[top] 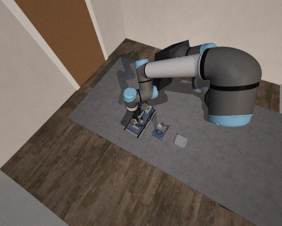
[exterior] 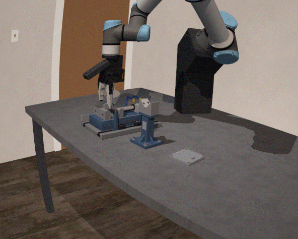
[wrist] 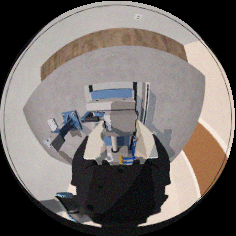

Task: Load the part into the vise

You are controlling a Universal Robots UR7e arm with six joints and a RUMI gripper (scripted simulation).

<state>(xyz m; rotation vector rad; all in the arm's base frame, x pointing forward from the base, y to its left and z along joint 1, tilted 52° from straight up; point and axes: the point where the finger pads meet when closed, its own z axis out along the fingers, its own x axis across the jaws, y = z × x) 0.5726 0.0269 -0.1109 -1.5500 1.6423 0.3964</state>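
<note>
The tool [top: 136, 119] [exterior: 105, 103] [wrist: 120, 119] is closed on the part [wrist: 120, 120], which is a grey block. The part is over the vise [top: 134, 128] [exterior: 100, 123] [wrist: 112, 94], around the space between the jaws. The infeed plate [top: 180, 140] [exterior: 188, 156] [wrist: 52, 125] on the counter [top: 209, 170] [exterior: 221, 167] [wrist: 65, 90] has no part on it, so the picking up is done. Most of the job looks done, but the last bit seems left. It cannot be told if the slot faces down, or if the part touches the low bars, fixed jaw or work stop. Any gap must be pushed shut before letting go.
</note>
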